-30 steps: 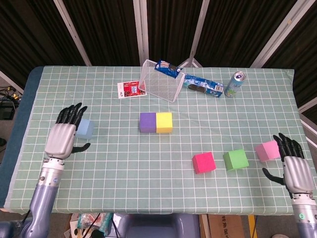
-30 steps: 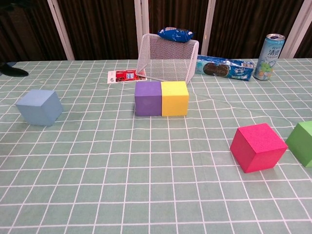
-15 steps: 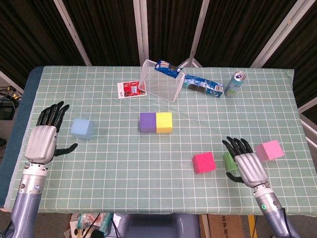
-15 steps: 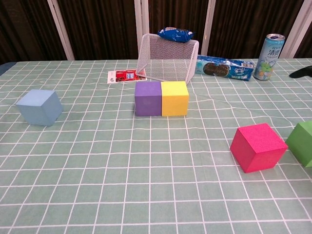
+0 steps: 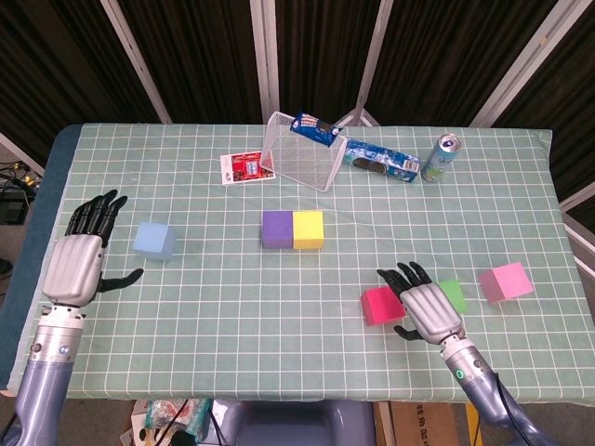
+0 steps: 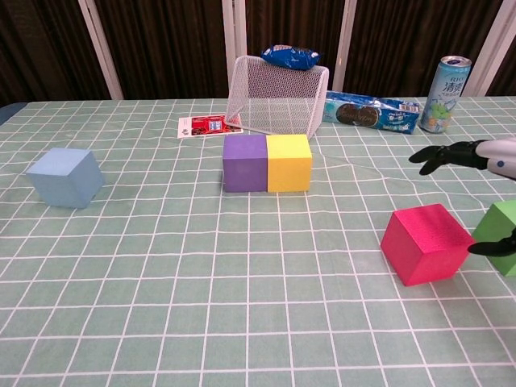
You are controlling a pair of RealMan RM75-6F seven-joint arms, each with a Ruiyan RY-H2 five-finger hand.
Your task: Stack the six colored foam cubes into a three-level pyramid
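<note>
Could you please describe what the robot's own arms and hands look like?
Both the left hand and right hand have silver-grey backs with black fingers. Each sits on a grey cylindrical forearm with a metallic wrist; the right wrist carries a small green-ringed mark. Loose cables show.

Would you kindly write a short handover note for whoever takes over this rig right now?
Left robot hand: open, holding nothing, left of the blue cube.
Right robot hand: open, fingers spread over the gap between the red cube and green cube, gripping neither.
Pink cube sits far right.
Done: purple cube and yellow cube touch side by side as base.
Left: third base cube, then two upper levels.
</note>
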